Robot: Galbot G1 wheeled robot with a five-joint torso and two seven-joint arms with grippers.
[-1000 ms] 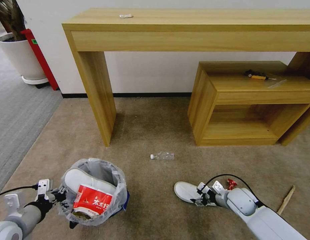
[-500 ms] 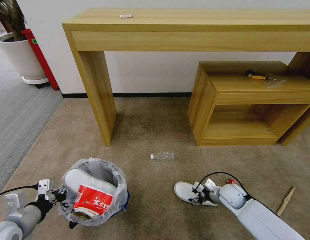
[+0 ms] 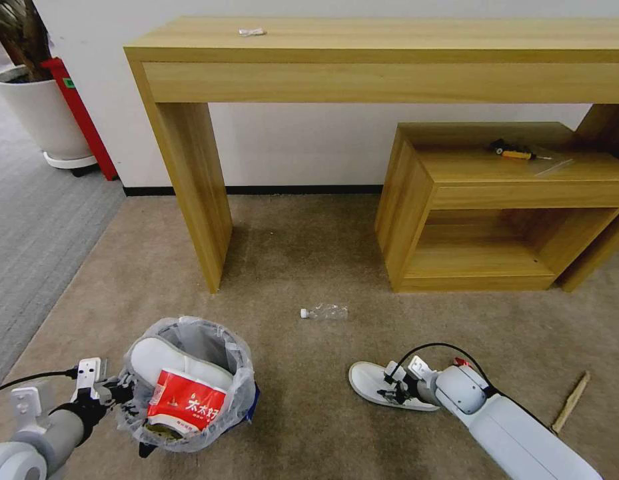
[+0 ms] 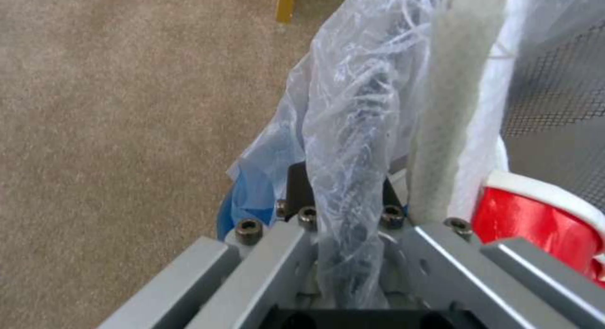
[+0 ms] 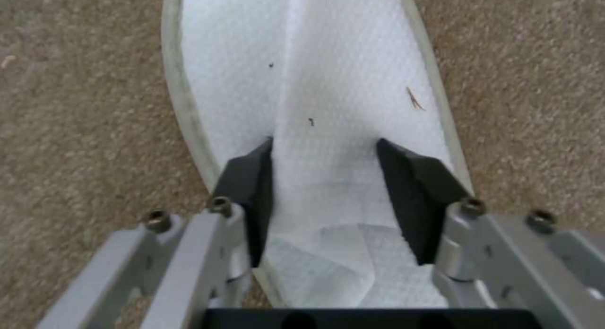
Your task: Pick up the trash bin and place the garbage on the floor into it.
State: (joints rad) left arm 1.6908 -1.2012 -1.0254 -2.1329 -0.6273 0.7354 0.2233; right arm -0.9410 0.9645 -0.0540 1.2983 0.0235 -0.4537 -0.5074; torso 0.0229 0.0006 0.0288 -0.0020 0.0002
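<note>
A beige short-pile carpet [image 3: 309, 267] covers the floor in front of a white wall with a black skirting. A long wooden table [image 3: 389, 53] stands against the wall, and a lower wooden shelf unit [image 3: 496, 207] sits under its right end, with a small black-and-yellow tool [image 3: 512, 151] on top. To the left the beige carpet meets a grey ribbed carpet [image 3: 36, 227], where a white plant pot [image 3: 42, 113] and a red box [image 3: 79, 113] stand by the wall.

The left gripper [image 4: 343, 196] has its jaws pinched on the bag-covered rim of the bin [image 3: 189, 380], at the robot's near left. Inside the bin lie a white slipper [image 3: 169, 363] and a red cup [image 3: 188, 403].

The right gripper [image 5: 324, 177] is low over a second slipper [image 3: 376, 383] on the carpet, jaws partly open with a pad on each side of a raised fold of the white upper. A clear bottle [image 3: 324, 311] lies on the carpet beyond, well apart from the bin. A wooden stick [image 3: 571, 400] lies to the right of the arm, and a scrap of red wrapper [image 3: 461, 363] peeks out just behind it.
</note>
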